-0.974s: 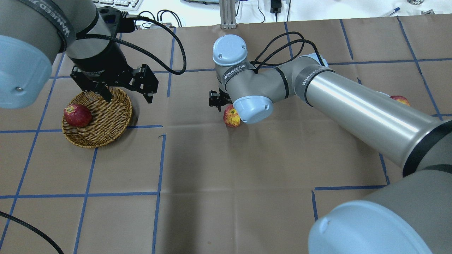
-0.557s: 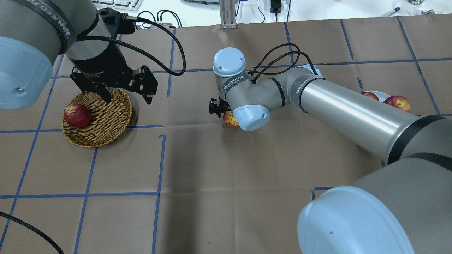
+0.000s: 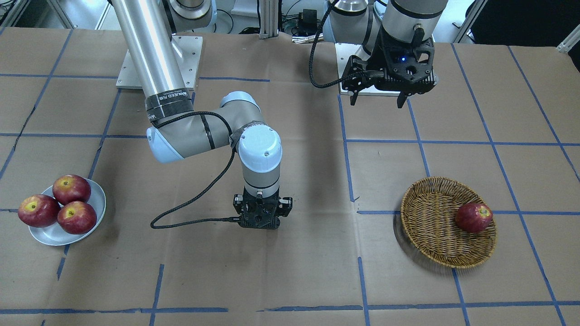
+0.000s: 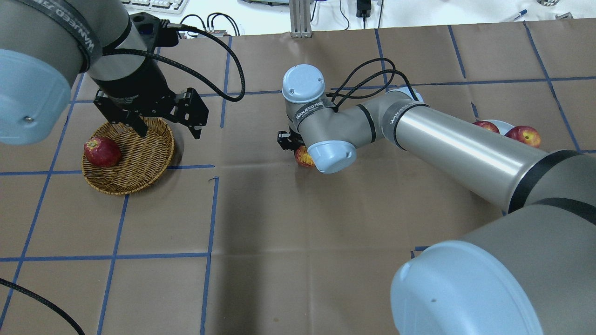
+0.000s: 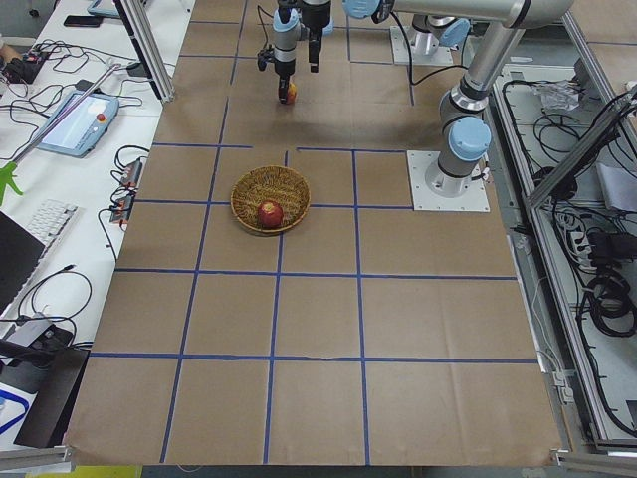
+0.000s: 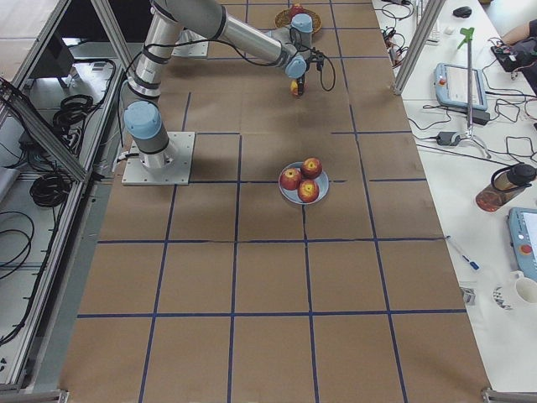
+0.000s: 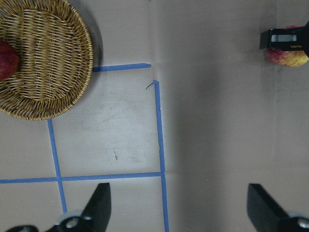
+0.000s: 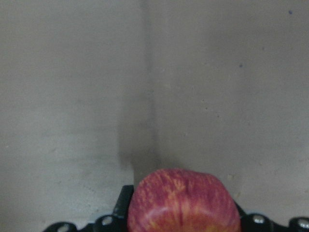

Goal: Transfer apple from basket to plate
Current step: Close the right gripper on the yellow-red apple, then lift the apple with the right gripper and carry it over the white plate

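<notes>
At table centre, under the right wrist: the apple (image 8: 183,200), streaked pink-yellow; it rests on the paper. Right gripper (image 3: 262,221): fingers closing around it, not yet clamped.

Step, judged: pick-up at mid-table; the apple is out of the basket and has not reached the plate.

Farther, at the robot's right end: plate (image 3: 50,236), three dark apples (image 3: 71,189), little bare room. The next move calls for a lift, travel there, and a gentle set-down in the gap.

Farthest, at the opposite end: basket (image 3: 426,213), one dark apple (image 3: 473,217). Left gripper (image 3: 377,102): spread wide, empty, hovering robot-side of it.
</notes>
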Available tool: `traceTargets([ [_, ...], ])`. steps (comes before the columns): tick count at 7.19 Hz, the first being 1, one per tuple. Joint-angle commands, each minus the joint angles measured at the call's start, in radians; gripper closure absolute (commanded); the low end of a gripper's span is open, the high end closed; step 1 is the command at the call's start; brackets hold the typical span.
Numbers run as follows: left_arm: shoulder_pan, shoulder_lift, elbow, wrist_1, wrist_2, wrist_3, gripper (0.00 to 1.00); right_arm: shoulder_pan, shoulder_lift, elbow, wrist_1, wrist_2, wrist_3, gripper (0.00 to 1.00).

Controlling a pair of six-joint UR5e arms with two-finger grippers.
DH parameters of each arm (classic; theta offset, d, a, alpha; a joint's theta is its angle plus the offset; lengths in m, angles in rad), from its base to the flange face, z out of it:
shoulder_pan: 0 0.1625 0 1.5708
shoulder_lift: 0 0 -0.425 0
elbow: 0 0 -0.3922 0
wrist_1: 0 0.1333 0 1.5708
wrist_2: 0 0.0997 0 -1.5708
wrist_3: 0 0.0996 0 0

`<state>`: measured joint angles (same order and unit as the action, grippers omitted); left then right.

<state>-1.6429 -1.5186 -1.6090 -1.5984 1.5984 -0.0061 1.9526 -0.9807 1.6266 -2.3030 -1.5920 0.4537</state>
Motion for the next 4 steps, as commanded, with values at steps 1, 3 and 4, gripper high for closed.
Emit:
traceTargets([
  [1, 0.000, 0.000, 0.000, 0.000, 0.000, 0.000, 0.01, -0.020, -0.059, 0.001, 0.035, 0.001, -0.006, 0.46],
  [3, 0.000, 0.000, 0.001, 0.000, -0.002, 0.000, 0.01, -0.073, -0.152, 0.002, 0.120, -0.005, -0.033, 0.48],
  [4, -0.002, 0.003, 0.000, 0.000, 0.001, 0.003, 0.01, -0.145, -0.188, 0.004, 0.176, -0.002, -0.112, 0.48],
])
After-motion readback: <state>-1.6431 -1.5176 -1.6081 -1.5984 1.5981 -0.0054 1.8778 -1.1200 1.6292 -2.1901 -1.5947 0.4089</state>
